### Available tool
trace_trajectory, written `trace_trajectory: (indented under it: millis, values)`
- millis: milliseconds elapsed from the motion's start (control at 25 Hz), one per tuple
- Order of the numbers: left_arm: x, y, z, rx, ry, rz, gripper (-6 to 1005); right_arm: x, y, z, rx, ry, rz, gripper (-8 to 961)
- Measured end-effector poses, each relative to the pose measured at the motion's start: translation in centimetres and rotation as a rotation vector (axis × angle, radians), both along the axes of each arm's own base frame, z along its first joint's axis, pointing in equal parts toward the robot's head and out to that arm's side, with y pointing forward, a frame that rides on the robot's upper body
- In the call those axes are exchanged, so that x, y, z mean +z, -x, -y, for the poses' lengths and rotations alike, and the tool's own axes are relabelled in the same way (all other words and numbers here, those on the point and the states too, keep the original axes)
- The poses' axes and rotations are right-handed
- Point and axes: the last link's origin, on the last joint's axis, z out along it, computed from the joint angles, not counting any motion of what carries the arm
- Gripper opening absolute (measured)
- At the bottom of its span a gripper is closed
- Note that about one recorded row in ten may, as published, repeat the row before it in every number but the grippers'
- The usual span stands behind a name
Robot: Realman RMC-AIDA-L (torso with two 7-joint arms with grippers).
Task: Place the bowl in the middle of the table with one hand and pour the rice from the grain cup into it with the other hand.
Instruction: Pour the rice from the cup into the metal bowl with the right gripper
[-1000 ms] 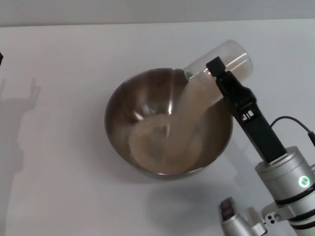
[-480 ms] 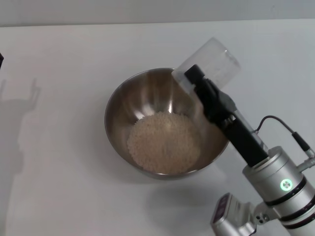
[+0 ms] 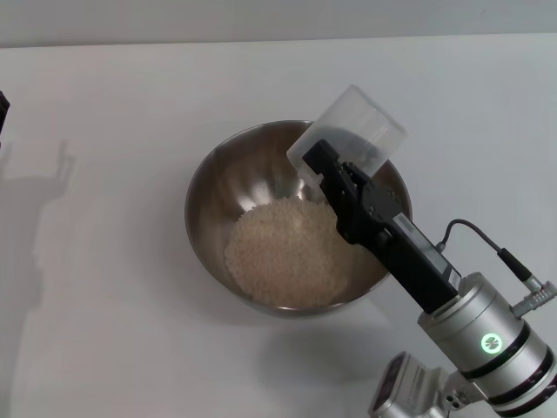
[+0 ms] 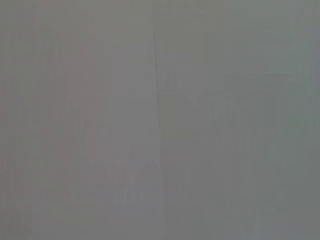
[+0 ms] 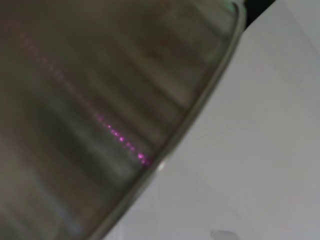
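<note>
Half a second ago the grain cup (image 3: 348,129) hung tipped over the far right rim of the bowl (image 3: 213,187); now it has swung inward and lower, so that its mouth faces down and left above the bowl's right half, and the right gripper (image 3: 335,178) has followed it in over the steel interior. A second ago a stream of rice (image 3: 287,252) was running from the cup; now nothing falls, the cup looks empty and see-through, and the grains lie as one settled pale heap in the bowl's bottom. The heap and the bowl have stayed where they were, near the middle of the table (image 3: 113,305). The right gripper is clamped on the cup, its black fingers pressed against the cup's side, and the arm's green light ring (image 3: 490,341) has drifted left and down with the wrist. Counted: one bowl, one cup, one heap of rice, one table. The right wrist view shows the bowl's brushed inner wall (image 5: 100,100) and its rim against the white tabletop (image 5: 260,140). Of the left gripper only a dark sliver (image 3: 3,113) shows at the left edge of the head view, well apart from the bowl, and it is open; the left wrist view shows only a plain grey surface.
</note>
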Motion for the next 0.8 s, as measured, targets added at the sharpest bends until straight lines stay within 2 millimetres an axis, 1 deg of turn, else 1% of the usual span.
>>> trace_trajectory:
  millis: [360, 800]
  values:
    - [0.05, 0.06, -0.04, 0.002, 0.0, -0.001, 791, -0.19, -0.27, -0.6, 0.036, -0.063, 0.116, 0]
    - [0.1, 0.07, -0.1, 0.002, 0.001, -0.002, 791, -0.48, -0.19, -0.66, 0.047, -0.057, 0.139, 0]
